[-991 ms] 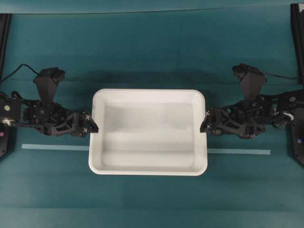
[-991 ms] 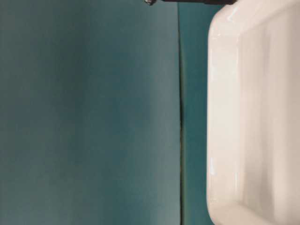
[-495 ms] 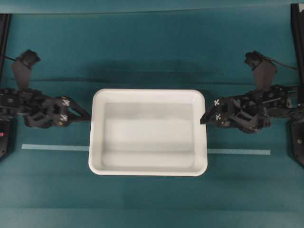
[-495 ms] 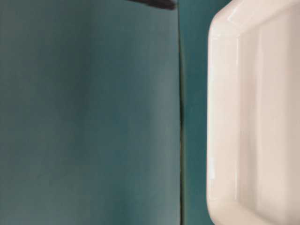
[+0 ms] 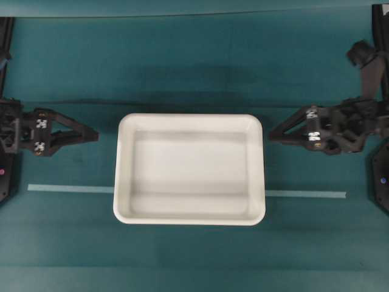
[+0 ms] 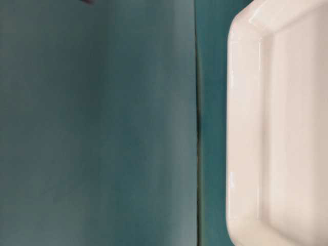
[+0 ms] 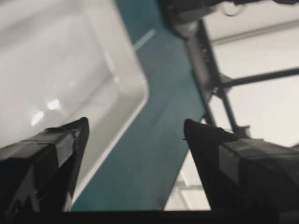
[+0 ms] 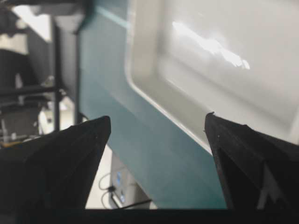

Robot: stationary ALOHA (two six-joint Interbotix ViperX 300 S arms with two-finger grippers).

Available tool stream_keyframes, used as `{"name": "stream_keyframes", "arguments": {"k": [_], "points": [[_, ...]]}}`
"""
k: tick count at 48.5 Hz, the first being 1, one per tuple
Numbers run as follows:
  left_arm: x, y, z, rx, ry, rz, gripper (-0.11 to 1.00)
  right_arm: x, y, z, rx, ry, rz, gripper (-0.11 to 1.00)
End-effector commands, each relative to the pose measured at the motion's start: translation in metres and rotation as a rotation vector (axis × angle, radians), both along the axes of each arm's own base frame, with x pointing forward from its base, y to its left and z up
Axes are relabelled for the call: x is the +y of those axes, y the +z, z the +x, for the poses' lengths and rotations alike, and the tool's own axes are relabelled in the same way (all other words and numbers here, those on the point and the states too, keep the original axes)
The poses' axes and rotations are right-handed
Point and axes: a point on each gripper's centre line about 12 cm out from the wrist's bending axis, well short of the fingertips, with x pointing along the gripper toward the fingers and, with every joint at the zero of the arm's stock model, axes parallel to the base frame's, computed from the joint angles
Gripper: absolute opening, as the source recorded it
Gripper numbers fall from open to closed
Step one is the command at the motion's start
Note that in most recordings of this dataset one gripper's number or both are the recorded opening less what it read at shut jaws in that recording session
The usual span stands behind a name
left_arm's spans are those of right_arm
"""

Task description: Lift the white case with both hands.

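The white case (image 5: 189, 119) lies flat on the teal table, with its glossy inside bare. My left gripper (image 5: 95, 135) is off its left short side with a gap of table between them. It points at the case and is open. The right gripper (image 5: 272, 135) stands just off the right short side, also open. In the left wrist view the left gripper (image 7: 135, 126) has only table between its fingers, and the case's rim (image 7: 136, 88) is ahead. The right gripper (image 8: 156, 120) looks at the case's rim (image 8: 142, 60) the same way. The table-level view shows one end of the case (image 6: 245, 128).
A pale tape line (image 5: 70, 188) runs across the table and passes under the case to the right side (image 5: 307, 194). Black frame posts (image 5: 380, 36) stand at the table's far corners. A seam (image 6: 197, 128) runs through the teal cover beside the case.
Both grippers have drawn back outward from the case's short sides, the left one farther, and turned at the wrist. Both stayed open. The case has not moved.
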Motion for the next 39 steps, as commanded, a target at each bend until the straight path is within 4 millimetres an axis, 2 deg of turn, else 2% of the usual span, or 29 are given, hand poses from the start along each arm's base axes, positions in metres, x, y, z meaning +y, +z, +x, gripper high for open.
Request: {"name": "stream_keyframes", "arguments": {"k": [1, 11, 27, 39], "points": [[0.001, 0.018, 0.004, -0.042, -0.019, 0.078, 0.91, -0.002, 0.015, -0.003, -0.058, 0.032, -0.118, 0.87], [0.0, 0.038, 0.0, -0.088, -0.06, 0.259, 0.9, -0.005, 0.038, -0.015, -0.14, 0.118, -0.429, 0.86], [-0.001, 0.059, -0.016, -0.147, -0.111, 0.59, 0.9, 0.001, 0.055, -0.031, -0.178, 0.256, -0.819, 0.85], [-0.002, 0.068, -0.029, -0.145, -0.135, 0.749, 0.9, 0.004, 0.068, -0.044, -0.21, 0.304, -1.001, 0.85]]}}
